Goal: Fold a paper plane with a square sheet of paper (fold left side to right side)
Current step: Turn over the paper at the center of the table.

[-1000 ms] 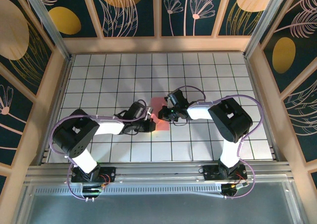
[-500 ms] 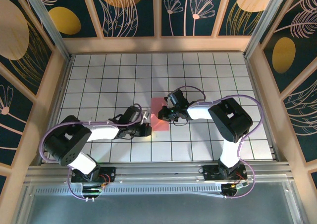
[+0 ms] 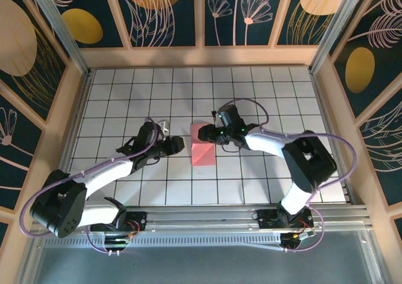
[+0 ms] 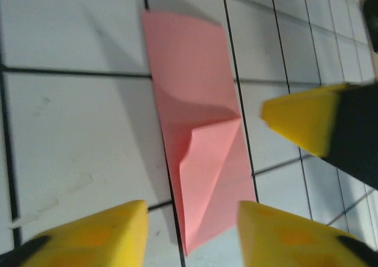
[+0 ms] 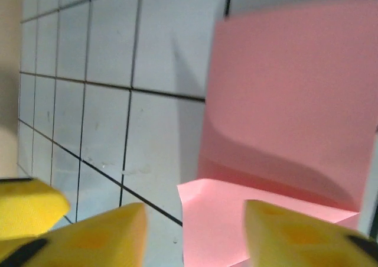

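Note:
The square sheet of paper (image 3: pixel 203 150) lies folded into a narrow pink oblong on the tiles at mid-table. In the left wrist view the paper (image 4: pixel 198 101) has a creased triangular flap standing up a little. My left gripper (image 3: pixel 179 144) is just left of it, open, its yellow fingertips (image 4: pixel 94 234) spread without touching the paper. My right gripper (image 3: pixel 203 133) hovers at the paper's far right corner, open. In the right wrist view the paper (image 5: pixel 289 90) shows a lifted flap edge between that gripper's fingertips (image 5: pixel 103 231).
White tiled floor (image 3: pixel 138 102) with black grid lines runs out on all sides. Wooden rails (image 3: pixel 201 56) and patterned walls enclose it. The two grippers stand a little apart, only the right one over the paper, and one finger of the right gripper (image 4: pixel 304 122) shows in the left wrist view.
Both grippers have gone from shut to open and let go of the paper. The left arm drew back to the left; the right gripper shifted slightly towards the back.

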`<state>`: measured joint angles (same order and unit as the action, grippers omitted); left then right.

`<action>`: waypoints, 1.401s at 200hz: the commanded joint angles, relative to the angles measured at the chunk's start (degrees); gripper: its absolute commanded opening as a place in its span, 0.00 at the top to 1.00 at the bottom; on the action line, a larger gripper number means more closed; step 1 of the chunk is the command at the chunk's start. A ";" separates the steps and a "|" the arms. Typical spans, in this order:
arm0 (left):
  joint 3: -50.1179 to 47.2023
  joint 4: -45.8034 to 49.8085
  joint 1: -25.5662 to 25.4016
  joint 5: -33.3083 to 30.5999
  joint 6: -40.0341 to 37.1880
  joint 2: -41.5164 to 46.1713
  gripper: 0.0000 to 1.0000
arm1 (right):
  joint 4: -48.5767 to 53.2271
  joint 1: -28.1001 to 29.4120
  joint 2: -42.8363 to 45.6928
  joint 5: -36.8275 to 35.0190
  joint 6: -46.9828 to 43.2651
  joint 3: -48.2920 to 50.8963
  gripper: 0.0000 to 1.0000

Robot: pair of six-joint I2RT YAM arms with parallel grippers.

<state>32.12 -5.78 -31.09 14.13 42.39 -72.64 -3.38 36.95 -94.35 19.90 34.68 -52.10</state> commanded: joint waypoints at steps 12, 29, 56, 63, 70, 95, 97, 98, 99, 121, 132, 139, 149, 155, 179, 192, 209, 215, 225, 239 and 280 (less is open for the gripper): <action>-1.95 -3.68 2.50 0.49 2.70 0.97 0.44 | 0.96 -2.74 8.47 -7.59 -2.21 4.69 0.32; -1.37 -5.72 2.70 3.17 2.59 -1.51 0.42 | -0.22 -4.80 11.56 -7.11 -1.94 8.59 0.24; -0.24 -10.47 2.70 8.10 2.32 -7.30 0.41 | -3.10 -8.20 15.84 -4.96 -0.44 15.08 0.21; 0.17 -11.86 2.71 9.54 2.28 -9.08 0.41 | -3.59 -8.77 16.56 -4.49 -0.20 16.41 0.21; 0.69 -13.10 2.70 11.19 2.22 -10.92 0.41 | -3.82 -9.16 17.14 -4.35 -0.05 17.36 0.21; 3.45 -16.50 2.70 16.82 1.76 -18.09 0.45 | -4.01 -9.50 17.88 -4.02 0.02 19.31 0.21; 3.60 -16.69 2.70 17.25 1.80 -18.60 0.46 | -4.01 -9.45 17.81 -4.00 0.04 19.38 0.21; 3.72 -16.79 2.70 17.47 1.81 -18.86 0.46 | -4.01 -9.49 17.80 -3.95 0.04 19.43 0.21; 3.82 -16.89 2.70 17.67 1.81 -18.99 0.46 | -4.01 -9.47 17.84 -3.93 0.04 19.46 0.21; 5.46 -19.40 2.61 20.98 1.64 -23.43 0.50 | -4.32 -9.47 17.54 -3.47 0.04 19.88 0.21; 5.84 -20.39 2.61 22.17 1.79 -24.84 0.52 | -4.36 -9.53 17.45 -3.46 -0.03 19.82 0.21; 6.01 -21.11 2.61 22.83 1.83 -25.22 0.52 | -4.22 -9.45 17.36 -3.47 -0.05 19.83 0.21; 6.19 -21.58 2.53 23.37 1.86 -27.36 0.53 | -4.18 -9.50 17.27 -3.42 -0.09 19.73 0.21; 6.36 -21.66 2.48 23.48 1.87 -28.01 0.55 | -4.19 -9.53 17.13 -3.46 -0.13 19.65 0.21; 7.38 -21.51 2.26 23.57 1.29 -30.43 0.60 | -4.00 -9.52 16.75 -3.16 -0.46 19.20 0.21; 7.77 -21.87 2.18 23.50 1.19 -31.33 0.65 | -4.09 -9.50 16.57 -2.40 -0.78 19.06 0.22; 7.88 -22.29 2.18 22.99 1.20 -31.61 0.74 | -4.92 -9.52 16.05 -0.69 -0.76 19.05 0.24; 7.79 -22.50 2.18 22.65 1.23 -31.46 0.78 | -5.21 -9.49 15.82 0.08 -0.75 19.05 0.25; 7.34 -23.14 2.18 22.23 1.33 -31.06 0.84 | -5.86 -9.39 15.15 1.60 -0.54 19.04 0.27; 6.38 -24.48 2.17 21.76 1.77 -30.08 0.91 | -7.32 -9.10 14.08 3.80 -0.08 19.13 0.30; 1.33 -30.82 2.18 19.72 5.53 -23.84 0.99 | -14.85 -7.13 10.76 8.03 3.14 19.87 0.34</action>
<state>36.40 -29.95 -28.82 34.87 45.41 -101.23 -11.18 28.51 -81.82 23.79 35.31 -32.93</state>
